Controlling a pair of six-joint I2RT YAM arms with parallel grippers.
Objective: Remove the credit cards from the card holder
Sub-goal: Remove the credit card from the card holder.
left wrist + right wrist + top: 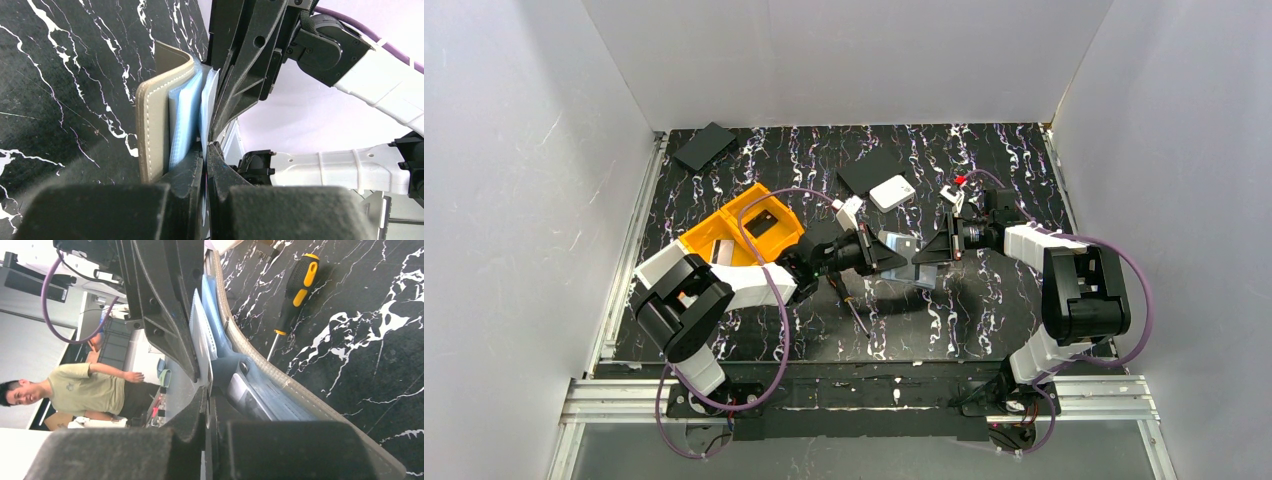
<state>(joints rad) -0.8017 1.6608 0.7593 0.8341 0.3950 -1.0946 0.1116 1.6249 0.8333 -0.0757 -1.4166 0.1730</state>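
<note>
Left wrist view, left fingers [187,200] clamp card holder [152,125], right fingers [235,85] pinch credit card [209,100] edge

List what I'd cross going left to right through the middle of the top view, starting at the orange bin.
orange bin → left gripper → card holder → right gripper → right arm

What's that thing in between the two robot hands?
The card holder, with pale blue plastic sleeves inside. The top view shows it right between them.
</note>
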